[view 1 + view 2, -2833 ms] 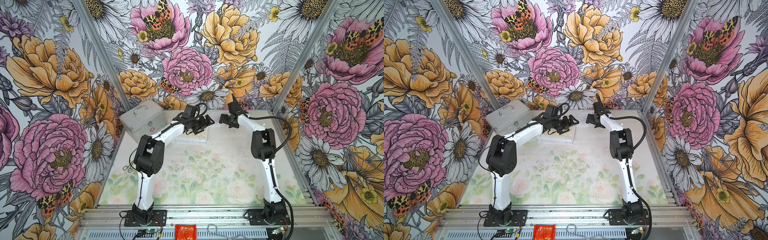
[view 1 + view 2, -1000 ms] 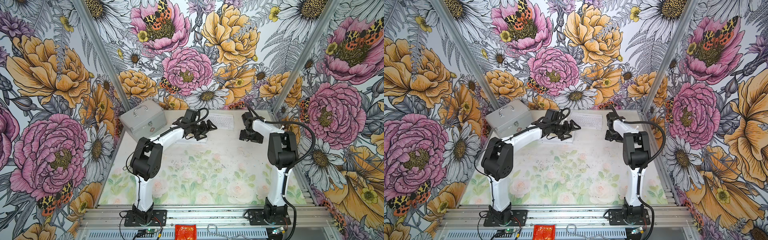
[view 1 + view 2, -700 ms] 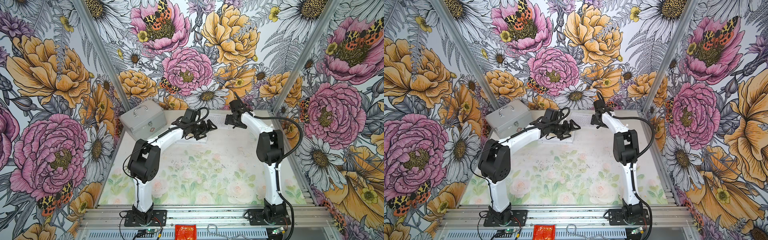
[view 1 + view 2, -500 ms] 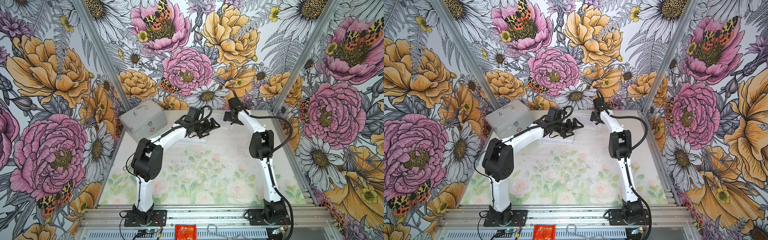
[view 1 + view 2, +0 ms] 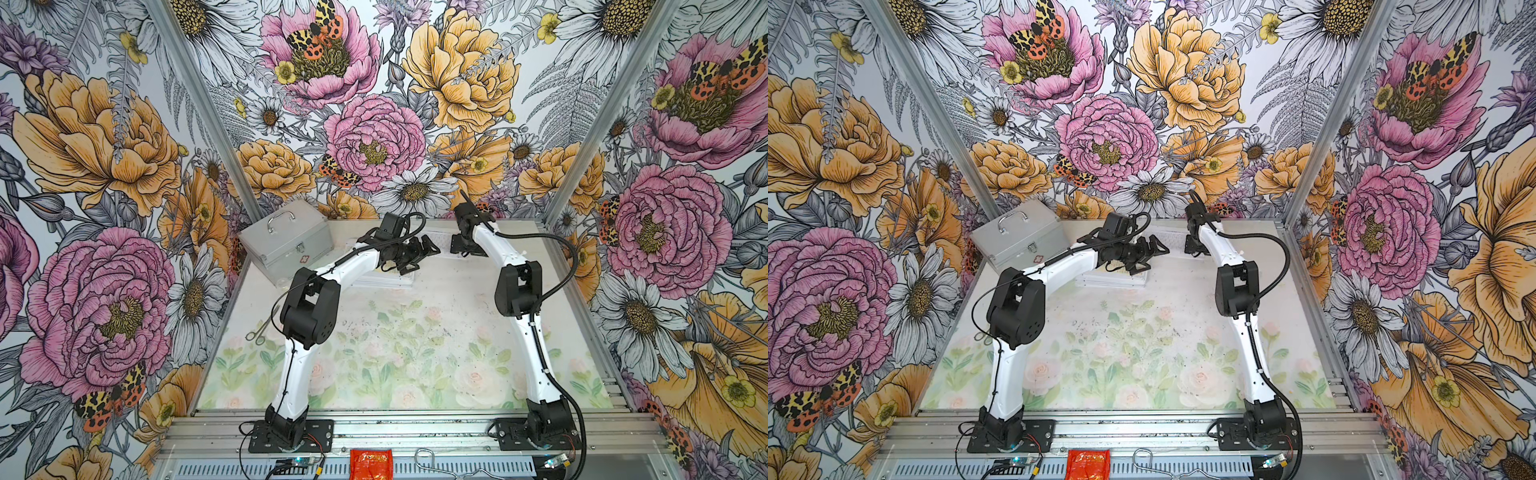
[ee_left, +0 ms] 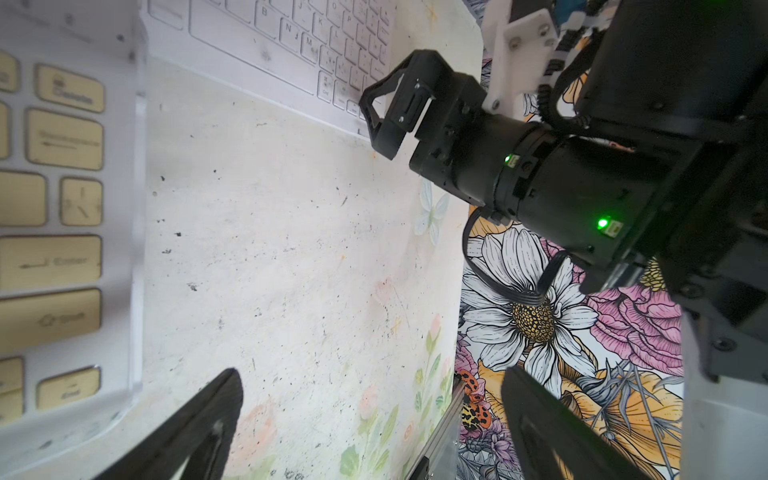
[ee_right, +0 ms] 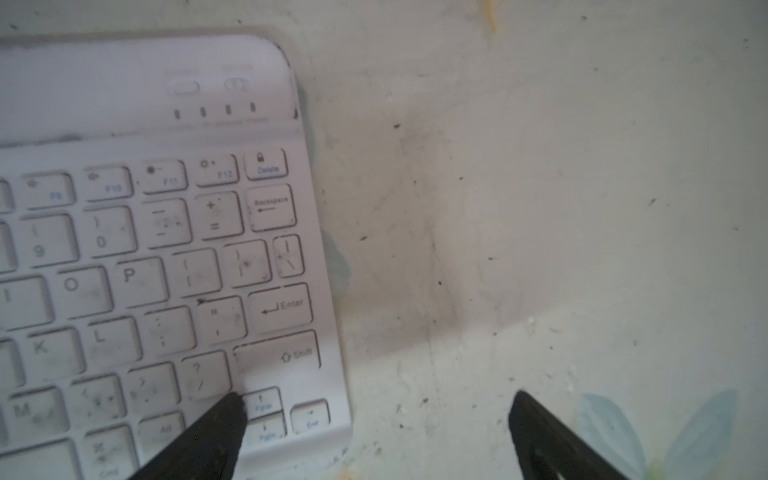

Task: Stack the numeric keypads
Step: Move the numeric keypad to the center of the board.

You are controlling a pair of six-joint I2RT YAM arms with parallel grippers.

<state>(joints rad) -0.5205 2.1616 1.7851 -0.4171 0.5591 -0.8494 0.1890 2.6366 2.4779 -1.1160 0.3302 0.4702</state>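
Note:
A stack of numeric keypads lies at the back left of the table, partly hidden under my left arm; its top one has yellow keys. A single white numeric keypad lies flat near the back wall. My left gripper is open and holds nothing, hovering just right of the stack. My right gripper is open, astride the white keypad's short end: one fingertip over its corner keys, the other over bare table.
A silver metal case with a handle stands at the back left corner. Thin metal scissors lie by the left table edge. A red packet and a wire hook sit on the front rail.
My right arm swung in from the right side to the white keypad at the back. My left gripper shifted slightly right, off the stack. Both stayed open.

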